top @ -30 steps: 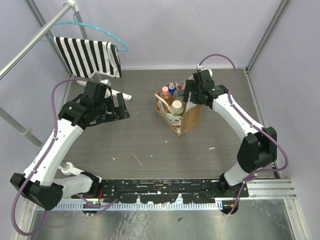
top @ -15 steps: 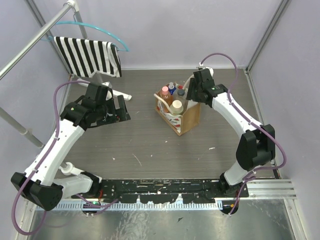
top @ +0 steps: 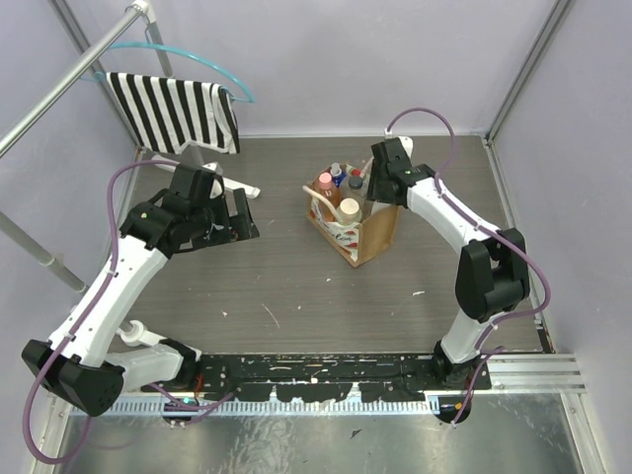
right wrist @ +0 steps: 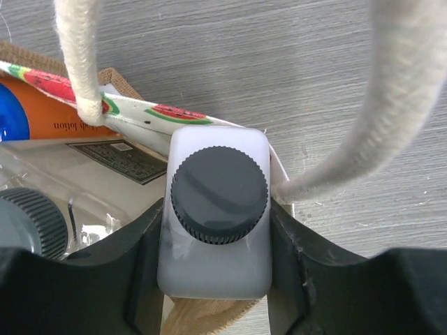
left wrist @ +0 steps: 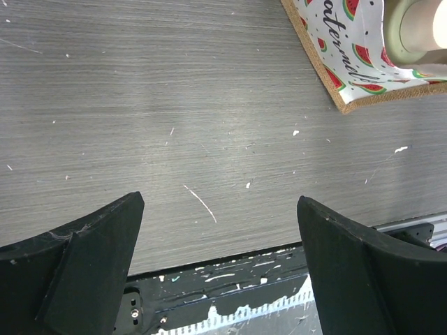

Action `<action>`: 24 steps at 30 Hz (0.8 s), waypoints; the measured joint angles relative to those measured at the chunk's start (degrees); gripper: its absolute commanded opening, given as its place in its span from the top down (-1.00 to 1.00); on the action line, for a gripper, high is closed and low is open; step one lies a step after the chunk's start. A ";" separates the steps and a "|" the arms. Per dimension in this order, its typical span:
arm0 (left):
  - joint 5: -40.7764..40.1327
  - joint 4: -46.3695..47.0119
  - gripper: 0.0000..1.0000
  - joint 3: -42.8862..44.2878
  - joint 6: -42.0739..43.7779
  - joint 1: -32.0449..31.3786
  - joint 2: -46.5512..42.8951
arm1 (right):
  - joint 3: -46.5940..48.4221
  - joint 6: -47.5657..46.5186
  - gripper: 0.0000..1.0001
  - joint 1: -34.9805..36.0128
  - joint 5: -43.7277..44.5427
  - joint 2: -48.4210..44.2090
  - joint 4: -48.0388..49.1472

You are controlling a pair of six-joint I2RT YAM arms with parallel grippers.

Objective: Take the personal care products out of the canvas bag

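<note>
White arms, black joints, purple cables

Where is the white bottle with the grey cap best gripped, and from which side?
Grip the white bottle by its two broad faces below the cap, from straight above: it stands upright in the canvas bag, only its top exposed.

Lavender walls are enclosing a grey wood-grain tabletop; a striped cloth is hanging at upper left.
</note>
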 measured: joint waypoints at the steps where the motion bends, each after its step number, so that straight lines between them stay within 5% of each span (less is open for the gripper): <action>1: 0.00 0.00 -0.97 0.00 -0.02 -0.04 0.00 | -0.31 0.35 0.57 0.39 0.44 -0.07 0.50; 10: 0.07 0.28 -0.98 -0.68 -0.44 -0.15 -0.07 | -5.16 -1.51 0.94 8.90 10.12 -5.92 0.68; 24: 0.11 1.36 -0.97 -2.14 -1.27 -0.57 -0.02 | -7.72 -13.22 0.96 21.77 13.00 -30.03 3.39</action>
